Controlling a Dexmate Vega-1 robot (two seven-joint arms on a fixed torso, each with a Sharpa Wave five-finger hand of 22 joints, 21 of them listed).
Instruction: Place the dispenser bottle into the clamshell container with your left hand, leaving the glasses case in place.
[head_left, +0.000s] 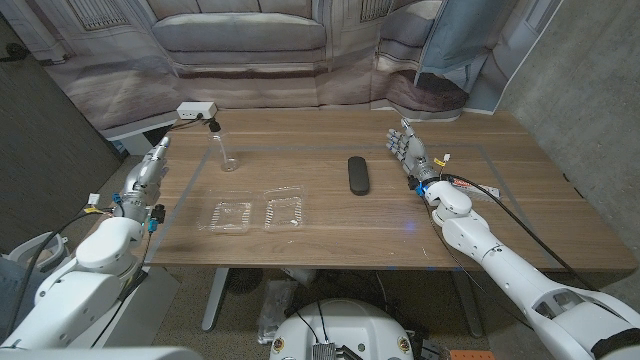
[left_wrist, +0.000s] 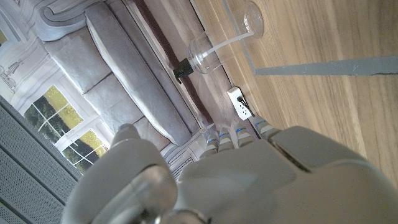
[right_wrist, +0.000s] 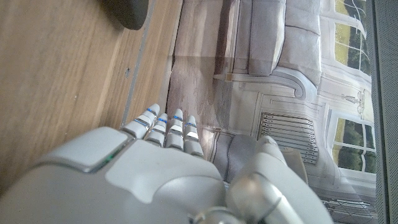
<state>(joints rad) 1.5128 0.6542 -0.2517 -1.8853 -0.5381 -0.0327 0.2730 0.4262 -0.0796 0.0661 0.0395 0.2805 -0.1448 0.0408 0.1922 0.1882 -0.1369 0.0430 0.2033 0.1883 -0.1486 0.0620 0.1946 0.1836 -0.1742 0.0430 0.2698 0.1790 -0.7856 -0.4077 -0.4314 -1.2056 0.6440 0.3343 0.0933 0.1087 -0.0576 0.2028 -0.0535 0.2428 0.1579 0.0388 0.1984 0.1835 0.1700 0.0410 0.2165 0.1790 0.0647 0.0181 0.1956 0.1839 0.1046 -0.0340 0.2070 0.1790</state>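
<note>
Clear plastic marks the nearest thing on the wooden counter (head_left: 480, 215): the clamshell container (head_left: 258, 214) lies open toward the front edge, its two shallow halves side by side. It looks thin and light, likely to skid if nudged.

Beyond it, toward the left rear, stands the dispenser bottle (head_left: 224, 152), upright, transparent, with a small dark pump head. It seems light, rigid and slick-walled, and narrow enough to topple; I judge a hold around the body below the pump safest, taken from the side. In the left wrist view the dispenser bottle (left_wrist: 214, 51) shows its see-through body with the black pump at one end.

The left hand (head_left: 148, 172) waits at the counter's left edge, near the bottle but apart from it, fingers (left_wrist: 236, 134) straight, close together and holding nothing. The right hand (head_left: 409, 150) stands on the right side, fingers (right_wrist: 168, 129) extended and slightly spread, also empty.

The black glasses case (head_left: 359, 174) lies mid-counter, right of the container and well apart from the bottle, so it should not obstruct. A white power strip (head_left: 197, 110) sits at the far left edge, just behind the bottle.
</note>
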